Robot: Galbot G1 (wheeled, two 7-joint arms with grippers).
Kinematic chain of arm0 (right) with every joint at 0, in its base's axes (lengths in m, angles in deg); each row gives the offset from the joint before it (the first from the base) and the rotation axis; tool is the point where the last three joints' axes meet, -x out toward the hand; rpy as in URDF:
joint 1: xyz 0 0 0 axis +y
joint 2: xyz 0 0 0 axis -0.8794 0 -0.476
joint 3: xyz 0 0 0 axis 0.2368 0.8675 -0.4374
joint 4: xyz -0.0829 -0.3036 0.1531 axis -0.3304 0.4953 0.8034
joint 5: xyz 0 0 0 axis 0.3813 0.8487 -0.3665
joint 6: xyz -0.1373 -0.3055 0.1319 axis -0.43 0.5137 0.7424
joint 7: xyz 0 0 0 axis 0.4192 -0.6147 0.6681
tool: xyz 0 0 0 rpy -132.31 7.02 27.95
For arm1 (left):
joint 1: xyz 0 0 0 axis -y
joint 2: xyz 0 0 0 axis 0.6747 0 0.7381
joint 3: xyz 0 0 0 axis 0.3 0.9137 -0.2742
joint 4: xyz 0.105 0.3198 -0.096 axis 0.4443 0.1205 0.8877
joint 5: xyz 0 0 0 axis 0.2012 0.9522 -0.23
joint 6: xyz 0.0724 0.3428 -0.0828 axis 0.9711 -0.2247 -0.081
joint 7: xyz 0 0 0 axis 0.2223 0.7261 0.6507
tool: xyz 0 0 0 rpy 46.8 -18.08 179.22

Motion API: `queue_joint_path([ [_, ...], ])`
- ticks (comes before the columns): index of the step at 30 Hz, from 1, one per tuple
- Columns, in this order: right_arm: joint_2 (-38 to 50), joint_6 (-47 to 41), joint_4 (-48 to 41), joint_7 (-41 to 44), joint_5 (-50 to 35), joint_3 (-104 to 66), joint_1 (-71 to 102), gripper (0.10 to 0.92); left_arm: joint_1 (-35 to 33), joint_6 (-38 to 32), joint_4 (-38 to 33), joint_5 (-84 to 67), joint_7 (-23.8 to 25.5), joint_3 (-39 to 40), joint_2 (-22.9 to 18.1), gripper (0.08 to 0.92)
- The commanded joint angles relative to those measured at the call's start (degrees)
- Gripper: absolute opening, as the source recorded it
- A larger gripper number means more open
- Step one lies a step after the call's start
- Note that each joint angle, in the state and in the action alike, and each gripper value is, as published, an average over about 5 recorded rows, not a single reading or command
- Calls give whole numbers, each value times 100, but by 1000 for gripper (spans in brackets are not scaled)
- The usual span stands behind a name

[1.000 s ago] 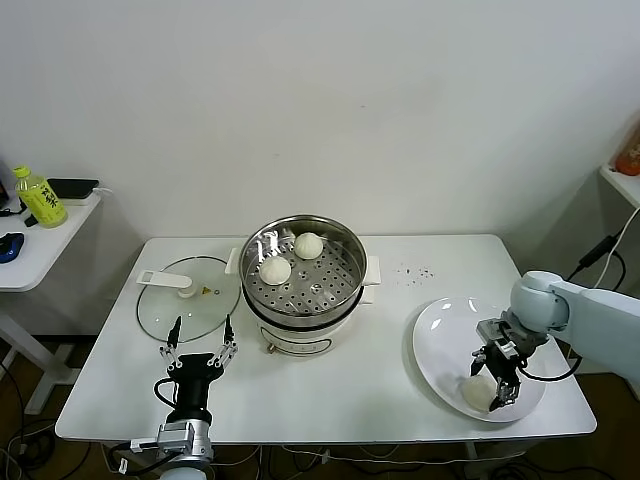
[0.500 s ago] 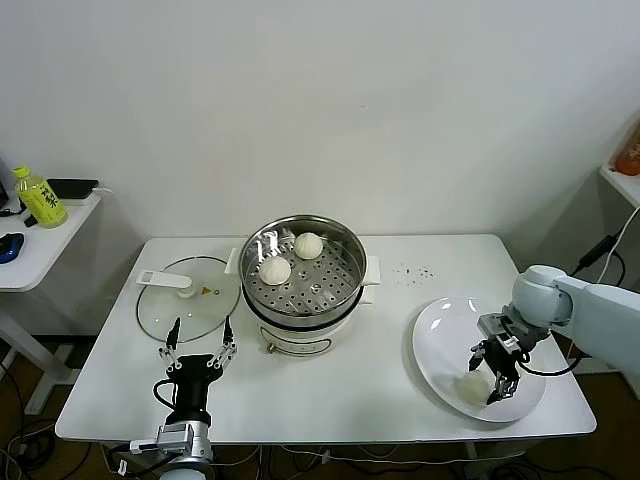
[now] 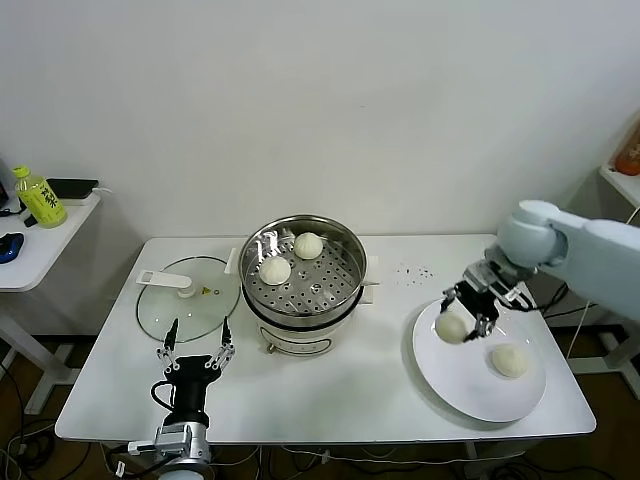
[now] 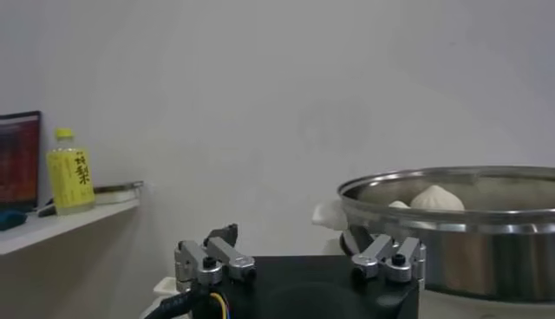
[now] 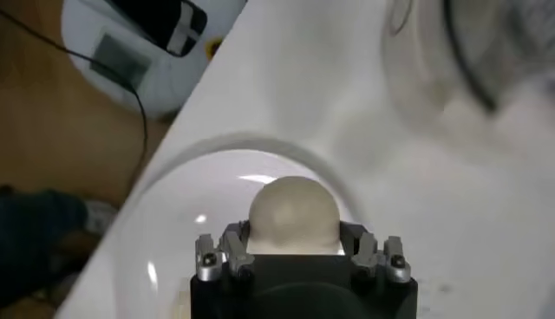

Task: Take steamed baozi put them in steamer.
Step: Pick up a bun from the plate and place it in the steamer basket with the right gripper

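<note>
Above white plate (image 3: 470, 395): baozi (image 3: 451, 327) within right pincer (image 3: 463, 318).

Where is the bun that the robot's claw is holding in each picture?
Head view: the held bun sits in the right claw, above the white plate's left part.
Left wrist view: not in it.
Right wrist view: the bun sits low in the middle, between the claw's fingers.
Shared landmark: the white plate, in the head and right wrist views.
</note>
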Motion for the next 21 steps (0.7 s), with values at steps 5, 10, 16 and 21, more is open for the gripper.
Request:
queue_joint_path([
  [5,-1521,1578,345,19,492,-197,-2049,679,-21,12,-51,-81,-10,-39,-1,823],
  [10,-2191,1719,282,10,641,-422,-2083,679,1,37,-55,-128,-14,-52,2,823],
  [16,-3011,1687,-4,14,809,-454,-1790,679,23,68,-49,-176,-21,-48,9,823],
  [21,-3622,1684,-319,8,985,-430,-1441,679,32,81,-56,-188,-27,-89,34,823],
])
